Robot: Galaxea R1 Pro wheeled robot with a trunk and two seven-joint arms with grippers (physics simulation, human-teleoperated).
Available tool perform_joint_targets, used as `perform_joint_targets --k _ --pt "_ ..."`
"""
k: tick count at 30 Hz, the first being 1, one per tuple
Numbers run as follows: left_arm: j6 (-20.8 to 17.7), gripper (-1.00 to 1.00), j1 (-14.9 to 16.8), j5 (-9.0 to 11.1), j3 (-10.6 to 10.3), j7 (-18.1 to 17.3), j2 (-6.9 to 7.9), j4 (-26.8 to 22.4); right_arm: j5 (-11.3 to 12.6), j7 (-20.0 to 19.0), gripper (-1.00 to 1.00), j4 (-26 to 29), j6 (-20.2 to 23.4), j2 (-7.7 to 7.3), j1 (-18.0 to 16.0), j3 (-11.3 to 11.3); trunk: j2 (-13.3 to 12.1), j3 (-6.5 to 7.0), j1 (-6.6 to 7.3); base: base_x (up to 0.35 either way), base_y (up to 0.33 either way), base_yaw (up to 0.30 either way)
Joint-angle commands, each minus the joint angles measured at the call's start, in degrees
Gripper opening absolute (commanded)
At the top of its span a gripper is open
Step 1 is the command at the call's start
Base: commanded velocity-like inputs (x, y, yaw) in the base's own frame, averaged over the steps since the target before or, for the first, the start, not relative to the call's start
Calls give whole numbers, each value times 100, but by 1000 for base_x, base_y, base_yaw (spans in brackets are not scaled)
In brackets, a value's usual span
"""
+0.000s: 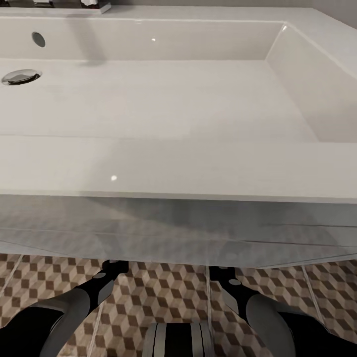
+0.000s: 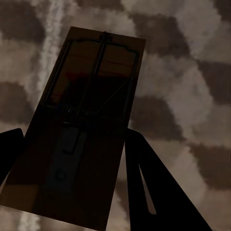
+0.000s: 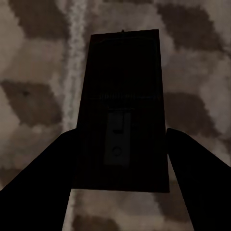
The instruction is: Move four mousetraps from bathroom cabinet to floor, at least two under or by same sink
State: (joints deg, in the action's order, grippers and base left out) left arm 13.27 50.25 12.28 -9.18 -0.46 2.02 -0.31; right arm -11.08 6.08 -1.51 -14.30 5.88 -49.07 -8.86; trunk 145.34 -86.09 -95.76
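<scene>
1. Stood close against the bathroom sink [image 1: 163,168], its white basin spreading across the head view, chrome drain [image 1: 21,77] at the far left of the basin, with the vanity front [image 1: 178,233] below the rim.
2. Reached both arms down and forward under the vanity, over the bathroom floor [image 1: 163,292] with its cube-pattern tiles; forearms disappeared beneath the vanity's lower edge.
3. Held one mousetrap [image 2: 82,125] between the fingers of the left gripper [image 2: 72,159], seen in the left wrist view: fingers dark on either long side of the board, closed in against its edges at the rear half, wire bar and spring toward the far end.
4. Held a second mousetrap [image 3: 125,110] in the right gripper [image 3: 120,159] in the same way, fingers pressed to both long edges near the rear, board in deep shadow, floor pattern blurred behind it.
5. Could not tell whether either board rested on the tiles or hung just above them.
6. Judged as handling: light, stiff, flat wooden boards, thin enough to twist out of a pinch; smooth edges likely somewhat slippery.
7. Judged the best hold as the one shown, across the narrow width on bare wood, clear of the wire and spring.
8. Judged the risk on release: a board tipping or landing tilted, so better lowered flat to the tile before the fingers spread.
</scene>
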Motion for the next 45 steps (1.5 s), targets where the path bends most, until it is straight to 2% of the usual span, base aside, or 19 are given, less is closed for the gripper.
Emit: perform_joint_targets --k 1,45 --pt "18 -100 3 29 -49 11 0 5 -60 28 -100 -16 -29 1 -6 -46 1 -3 1 1 0 0" --pt "-170 -100 5 30 -49 11 0 5 -43 32 -100 -16 -38 -8 -6 -55 1 -3 1 0 0 0"
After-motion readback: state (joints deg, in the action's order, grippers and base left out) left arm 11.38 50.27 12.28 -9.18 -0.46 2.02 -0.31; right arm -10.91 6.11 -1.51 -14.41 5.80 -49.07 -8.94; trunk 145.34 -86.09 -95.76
